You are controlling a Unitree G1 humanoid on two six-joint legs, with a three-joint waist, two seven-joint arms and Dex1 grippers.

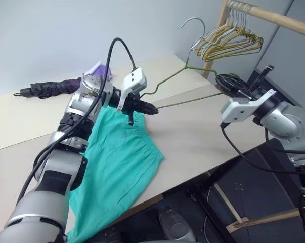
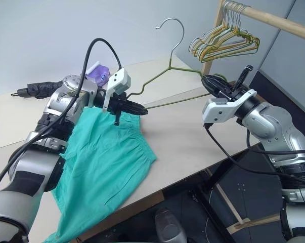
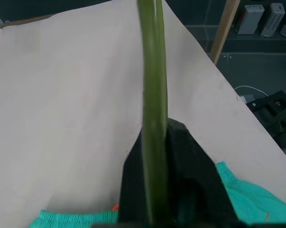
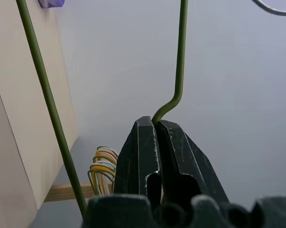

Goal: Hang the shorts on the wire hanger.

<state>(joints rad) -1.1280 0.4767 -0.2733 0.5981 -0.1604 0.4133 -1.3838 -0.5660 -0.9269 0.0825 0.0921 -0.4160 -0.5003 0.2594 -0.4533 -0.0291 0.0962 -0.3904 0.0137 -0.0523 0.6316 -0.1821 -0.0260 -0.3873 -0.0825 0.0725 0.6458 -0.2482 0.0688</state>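
Item 1, shorts (image 1: 119,162): teal cloth, spread flat on the table (image 1: 192,131), gathered waistband toward the wire hanger, legs trailing off the near table edge. Item 2, left gripper (image 1: 144,107): directly above the waistband, fingers clamped on the wire hanger's nearer corner, the wire running out between them in the wrist view. Item 3, wire hanger (image 1: 185,86): olive wire held clear of the table, long bar running from the left gripper across to the right one, hook rising above. Item 4, right gripper (image 2: 211,81): beyond the hanger's far corner, fingers pinched on the bend there. Governing relation: shorts lie below and nearer than the hanger bar, not touching it; left arm is the closer to the cloth. Item 5, spare hangers (image 1: 228,40): bunch on the wooden rail, past the wire hanger
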